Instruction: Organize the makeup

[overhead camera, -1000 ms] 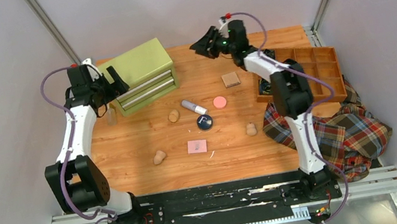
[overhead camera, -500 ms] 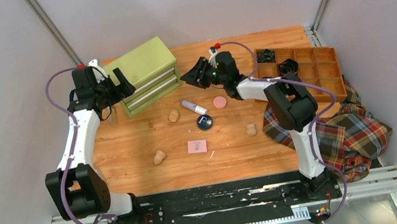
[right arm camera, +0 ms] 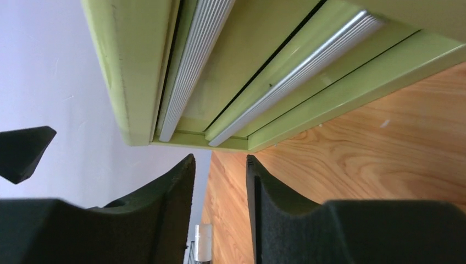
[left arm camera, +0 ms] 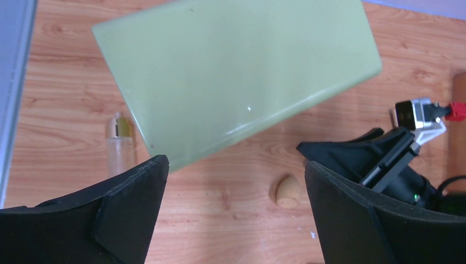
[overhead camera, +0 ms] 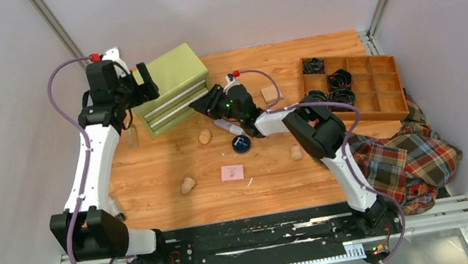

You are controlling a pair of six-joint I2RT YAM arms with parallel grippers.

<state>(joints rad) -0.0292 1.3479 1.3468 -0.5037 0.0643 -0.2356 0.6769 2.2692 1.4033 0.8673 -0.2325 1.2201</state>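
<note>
The green drawer box [overhead camera: 169,85] stands at the back left, both drawers shut. My left gripper [overhead camera: 140,89] hovers over its left end, open and empty [left arm camera: 236,220]. My right gripper [overhead camera: 198,103] is low at the drawer fronts, its jaws a narrow gap apart and empty [right arm camera: 220,162]. On the table lie the white tube [overhead camera: 229,126], navy compact [overhead camera: 241,144], pink square pad [overhead camera: 232,172], tan square [overhead camera: 270,92] and three tan sponges [overhead camera: 204,136] [overhead camera: 187,185] [overhead camera: 296,153]. A clear bottle [overhead camera: 130,136] stands left of the box. The pink disc is hidden behind my right arm.
A wooden divided tray [overhead camera: 382,89] at the back right holds black coiled bands [overhead camera: 338,78]. A plaid cloth [overhead camera: 407,153] lies under and in front of it. The aluminium drawer handles [right arm camera: 286,82] fill the right wrist view. Grey walls close in on both sides.
My right arm has swung from the back centre down and left to the drawer fronts, covering the pink disc. My left gripper has moved up over the box.
</note>
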